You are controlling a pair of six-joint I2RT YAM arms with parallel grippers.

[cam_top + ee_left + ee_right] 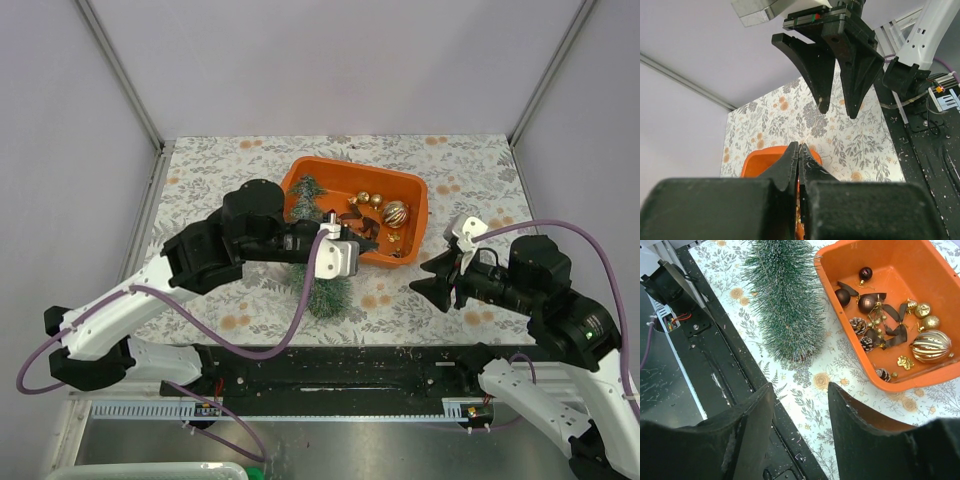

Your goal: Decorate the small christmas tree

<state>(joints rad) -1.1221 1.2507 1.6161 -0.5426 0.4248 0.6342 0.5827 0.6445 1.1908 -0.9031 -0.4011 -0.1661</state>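
On the tabletop (220, 160), which is covered with a cloth printed in grey leaves and orange flowers, a black rail (330, 365) runs along the near edge where the two white arms are bolted. Purple cables loop along each arm.

The left arm (130, 300) reaches across toward the middle, and the right arm (560, 330) bends in from the right side.

An orange tray (345, 175) sits toward the far middle of the cloth, set at a slight angle.

The small christmas tree (325, 290) stands upright just beside the tray's left end. Its wide base rests on the cloth and its tip points up. The left arm crosses in front of its middle. Its blue-green needles look frosted white.

The left hand (365, 243) hovers over the tray's near wall with its fingers (790, 160) pressed together tip to tip. I cannot tell whether anything is pinched between them.

The right hand (430, 280) hangs over the cloth to the right of the tray, near its corner. Its fingers (750, 410) are spread apart and point toward the left hand.

Inside the tray lies a large ribbed gold bauble (931, 346) near the right wall. Beside it are two small gold baubles (930, 322), three dark red baubles (871, 302), dark ribbon pieces (897, 332) and several pine cones (858, 325). A tiny gold charm (902, 361) rests below the ribbons.
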